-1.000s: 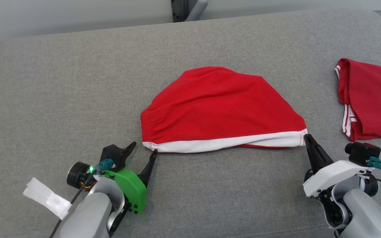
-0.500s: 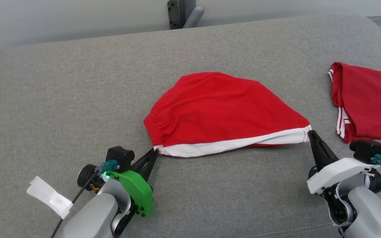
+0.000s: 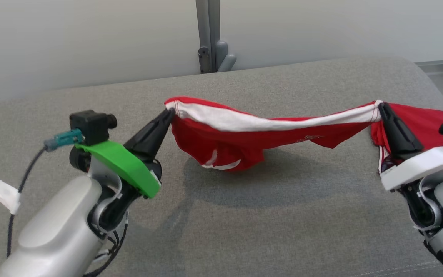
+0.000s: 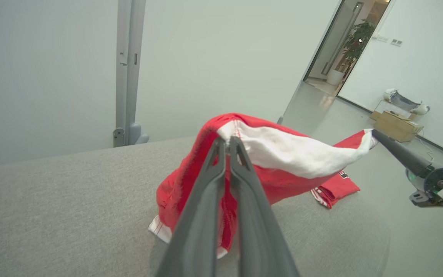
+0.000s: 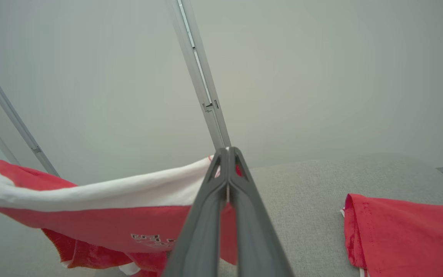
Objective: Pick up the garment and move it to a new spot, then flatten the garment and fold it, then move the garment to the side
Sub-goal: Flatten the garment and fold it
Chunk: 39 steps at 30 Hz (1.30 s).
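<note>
Above grey couch (image 3: 244,215), red white-banded garment (image 3: 221,142) sagging, left gripper (image 3: 169,112), right gripper (image 3: 381,105) clenched on ends

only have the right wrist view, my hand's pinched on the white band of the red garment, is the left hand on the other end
observer: yes, the left hand is shut on the other corner of the white band.
operator: are the two ends level
observer: about level in the head view, judging by the left hand and the right hand; the band sags between them.
operator: is the bottom clear of the couch
observer: the red garment droops most near the left hand. Its lowest fold hangs low over the grey couch; I cannot tell whether it touches.
</note>
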Motion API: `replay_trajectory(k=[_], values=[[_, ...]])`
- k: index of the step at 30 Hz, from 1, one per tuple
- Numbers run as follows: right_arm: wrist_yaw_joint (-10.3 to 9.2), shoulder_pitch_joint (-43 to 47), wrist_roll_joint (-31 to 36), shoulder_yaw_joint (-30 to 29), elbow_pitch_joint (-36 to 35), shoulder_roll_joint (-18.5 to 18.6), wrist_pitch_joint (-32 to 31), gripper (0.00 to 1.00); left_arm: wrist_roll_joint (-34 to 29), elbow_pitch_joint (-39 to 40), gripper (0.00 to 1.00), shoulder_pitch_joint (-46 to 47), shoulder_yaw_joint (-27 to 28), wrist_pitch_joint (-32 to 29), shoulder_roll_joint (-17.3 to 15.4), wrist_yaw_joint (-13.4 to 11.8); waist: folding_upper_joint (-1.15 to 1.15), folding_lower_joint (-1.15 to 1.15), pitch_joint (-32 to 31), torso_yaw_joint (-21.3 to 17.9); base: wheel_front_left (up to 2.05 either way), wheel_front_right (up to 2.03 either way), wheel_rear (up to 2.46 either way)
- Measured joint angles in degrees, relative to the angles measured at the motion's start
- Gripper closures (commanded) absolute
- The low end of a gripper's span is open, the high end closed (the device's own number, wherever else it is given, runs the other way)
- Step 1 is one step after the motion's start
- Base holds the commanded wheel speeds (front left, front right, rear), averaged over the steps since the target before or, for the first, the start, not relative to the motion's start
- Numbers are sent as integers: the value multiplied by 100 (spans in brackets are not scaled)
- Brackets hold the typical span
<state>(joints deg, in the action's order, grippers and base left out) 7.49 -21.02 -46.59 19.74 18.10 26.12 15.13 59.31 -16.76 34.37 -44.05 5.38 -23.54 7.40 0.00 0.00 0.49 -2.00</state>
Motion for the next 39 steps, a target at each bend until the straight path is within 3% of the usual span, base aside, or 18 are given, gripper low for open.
replay_trajectory(k=[9,16,20,26,31,35,39], values=[[0,-1133,-727,213,-528,955,-230,100,1011,969,100,871,400,-1095,-332,-2,0,0,-337,-90,0,0,0],[1,-1908,-808,121,-578,1511,-393,100,1510,1397,100,1651,577,-2008,-498,-247,0,0,-346,-135,0,0,0],[1,-2163,-798,31,-415,1624,-396,100,1906,1419,100,1892,623,-2464,-465,-392,0,0,-299,-132,0,0,0],[1,-2429,-872,162,-348,1582,-506,100,2294,1357,100,2150,625,-2970,-342,-634,0,0,-187,-159,0,0,0],[1,-3055,-927,546,108,1214,-856,100,2275,868,100,2508,396,-3383,-201,-775,0,0,30,-214,0,0,0],[1,-4008,-858,782,767,880,-967,100,1740,136,100,3345,255,-3282,44,-653,0,0,373,-258,0,0,0],[0,-5117,-588,913,1479,575,-748,100,879,-713,100,4336,65,-2836,269,-358,0,0,860,-286,0,0,0]])
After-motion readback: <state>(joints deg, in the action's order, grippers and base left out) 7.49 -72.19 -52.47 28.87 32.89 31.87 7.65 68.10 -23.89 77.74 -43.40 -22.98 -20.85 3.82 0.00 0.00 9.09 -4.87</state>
